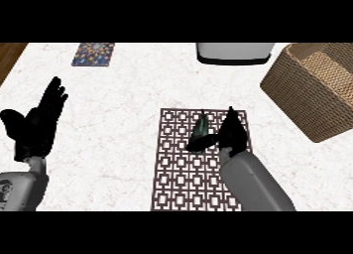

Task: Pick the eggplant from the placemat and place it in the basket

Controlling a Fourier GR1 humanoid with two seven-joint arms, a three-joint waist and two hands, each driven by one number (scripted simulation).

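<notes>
Two hands show in the head view, along with one eggplant, one placemat, one basket, one white container and one small patterned tile; the left hand (34,124) rests open at the left side, fingers straight and pointing up the counter, thumb spread, touching nothing; the right hand (231,133) lies over the upper part of the placemat (183,178), its fingers pointing away and its thumb turned in toward the eggplant (201,128), which lies dark green and lengthwise on the mat just beside that hand, on its left; whether the thumb has closed against the eggplant cannot be told; the placemat is brown with a white lattice pattern and sits in the middle of the white marble counter (136,99); the woven basket (322,89) stands well apart at the upper right, tilted in the view, its open top showing; the white container (234,52) with a dark base sits at the far edge, between the basket and the small colourful tile (93,54) at the upper left; no writing can be read on any of them; bare counter lies between the mat and the basket.
</notes>
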